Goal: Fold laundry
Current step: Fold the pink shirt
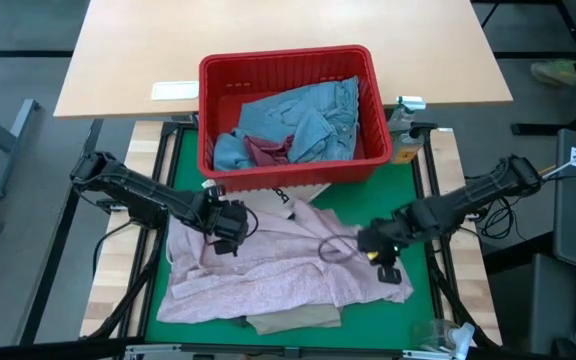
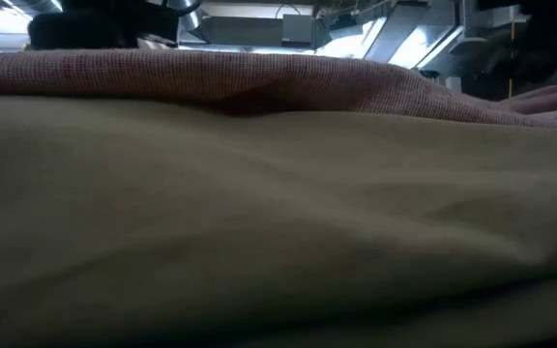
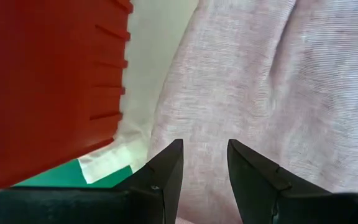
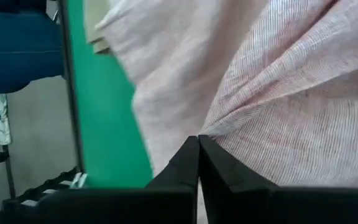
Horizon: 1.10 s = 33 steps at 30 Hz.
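The pink top [image 1: 268, 265] lies spread over the green mat [image 1: 183, 160] in the front half of the table, wrinkled, w/ the beige trousers [image 1: 293, 320] partly under it; a piece of them shows at the front edge. In the low view the trousers [image 2: 259, 242] fill almost all the picture and the pink top [image 2: 259, 77] makes a ridge behind them.

The left gripper [image 1: 230, 228] is over the back left part of the pink top, near the red basket [image 1: 288, 70]. In the left wrist view its two fingers [image 3: 166, 171] stand apart w/ a gap between them, and the pink cloth [image 3: 260, 81] is seen through the gap; I cannot tell if the tips pinch the cloth or only hang above it. The basket wall [image 3: 48, 81] is just beside, and a white cloth [image 3: 148, 62] lies between basket and top.

The right gripper [image 1: 380, 252] is at the right edge of the pink top. In the right wrist view its fingers [image 4: 182, 165] are closed together, tips at a fold of the pink cloth [image 4: 278, 106]; whether cloth is caught between them I cannot tell.

Inside the basket are the blue jeans [image 1: 313, 115] and a dark red garment [image 1: 268, 150], approx. in the middle.
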{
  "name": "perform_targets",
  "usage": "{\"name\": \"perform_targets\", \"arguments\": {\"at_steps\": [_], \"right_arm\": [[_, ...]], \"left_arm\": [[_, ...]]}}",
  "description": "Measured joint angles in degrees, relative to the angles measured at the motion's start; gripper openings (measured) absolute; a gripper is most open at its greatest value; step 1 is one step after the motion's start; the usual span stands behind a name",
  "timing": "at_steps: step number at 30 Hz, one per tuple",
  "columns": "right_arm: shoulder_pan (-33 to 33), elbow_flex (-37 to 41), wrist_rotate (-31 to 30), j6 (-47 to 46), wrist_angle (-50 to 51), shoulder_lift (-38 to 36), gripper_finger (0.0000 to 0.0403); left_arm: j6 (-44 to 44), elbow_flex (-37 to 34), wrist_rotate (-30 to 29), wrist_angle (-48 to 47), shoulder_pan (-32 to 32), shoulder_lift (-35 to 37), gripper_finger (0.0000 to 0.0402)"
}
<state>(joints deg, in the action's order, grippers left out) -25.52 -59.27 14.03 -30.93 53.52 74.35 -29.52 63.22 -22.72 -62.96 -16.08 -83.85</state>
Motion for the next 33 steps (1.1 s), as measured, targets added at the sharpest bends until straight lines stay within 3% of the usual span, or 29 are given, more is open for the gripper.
{"name": "perform_targets", "arguments": {"at_steps": [9, 16, 27, 30, 33], "right_arm": [[-11.1, 0.0, -11.9, -20.3, -0.1, 0.2, 0.0005], [-13.2, 0.0, -11.7, -26.8, -0.3, 0.2, 0.001], [-13.1, 0.0, -10.8, -35.5, 1.1, 0.2, 0.015], [-13.0, 0.0, -11.8, -34.8, 0.5, 0.2, 0.0172], [-10.9, 0.0, -16.5, -32.6, 0.1, 0.2, 0.0178]], "left_arm": [[-0.1, 0.0, 0.0, 0.2, -1.6, 0.0, 0.0119], [0.1, 0.0, 3.5, 0.2, -1.6, 0.0, 0.0119], [0.1, 0.0, 6.4, 2.5, -1.6, 0.0, 0.0119], [0.3, 0.0, 6.4, 3.1, -1.6, 0.0, 0.0119], [1.3, 0.0, 6.5, 4.2, -1.6, 0.0, 0.0119]]}}
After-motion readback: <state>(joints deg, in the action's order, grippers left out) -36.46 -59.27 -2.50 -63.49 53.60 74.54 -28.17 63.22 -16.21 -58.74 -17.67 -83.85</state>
